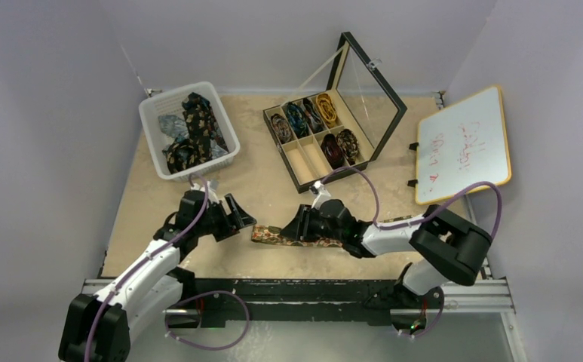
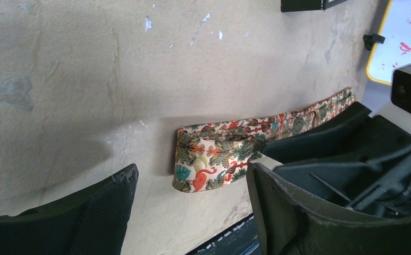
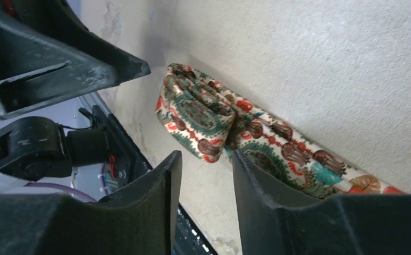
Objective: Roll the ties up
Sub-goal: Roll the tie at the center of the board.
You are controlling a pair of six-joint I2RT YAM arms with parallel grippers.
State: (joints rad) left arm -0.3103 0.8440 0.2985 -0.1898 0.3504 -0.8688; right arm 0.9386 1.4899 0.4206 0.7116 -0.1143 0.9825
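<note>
Between left gripper (image 2: 191, 172) and right gripper (image 3: 206, 155), both parted: floral tie (image 2: 216, 147), end folded double.

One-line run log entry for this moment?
task: roll ties | tie: laid flat, one end folded over | left gripper: jaws open, at folded end | right gripper: jaws open, over tie, nothing gripped

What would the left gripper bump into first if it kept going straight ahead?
Probably the folded end of the floral tie, lying just ahead of it, though depth is hard to judge.
</note>
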